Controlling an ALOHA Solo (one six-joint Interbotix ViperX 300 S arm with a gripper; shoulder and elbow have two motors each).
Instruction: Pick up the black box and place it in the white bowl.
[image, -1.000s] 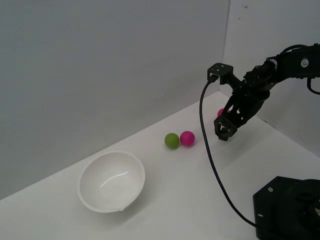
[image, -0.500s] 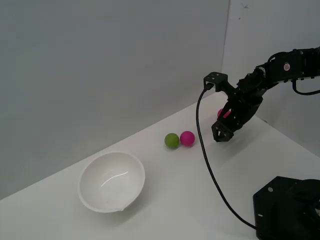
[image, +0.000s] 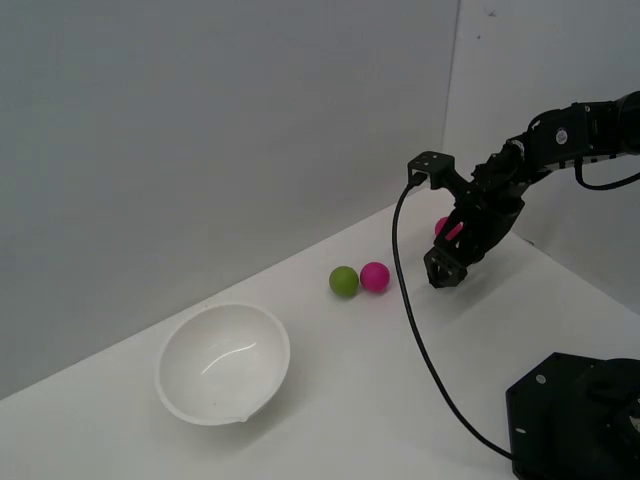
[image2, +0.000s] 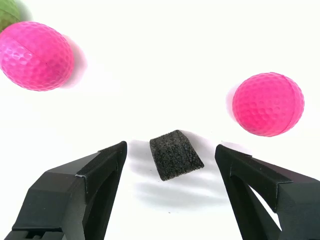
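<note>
Box (image2: 176, 154): judged light, porous foam, slightly yielding; to be gripped on opposite flat sides. Gripper (image2: 170, 167): jaws wide, flanking, nothing held.

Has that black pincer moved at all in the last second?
Yes. The pincer has crept toward the exterior view's left, nearer the pink ball beside the green ball.

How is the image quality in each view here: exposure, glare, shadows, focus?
Wrist view: the table is blown out to near pure white; the black box is sharp with a soft shadow beneath, and the two pink balls show their dimples clearly. Exterior view: dimmer, even light; a glare streak sits inside the white bowl; the gripper is a dark shape with little detail.
</note>
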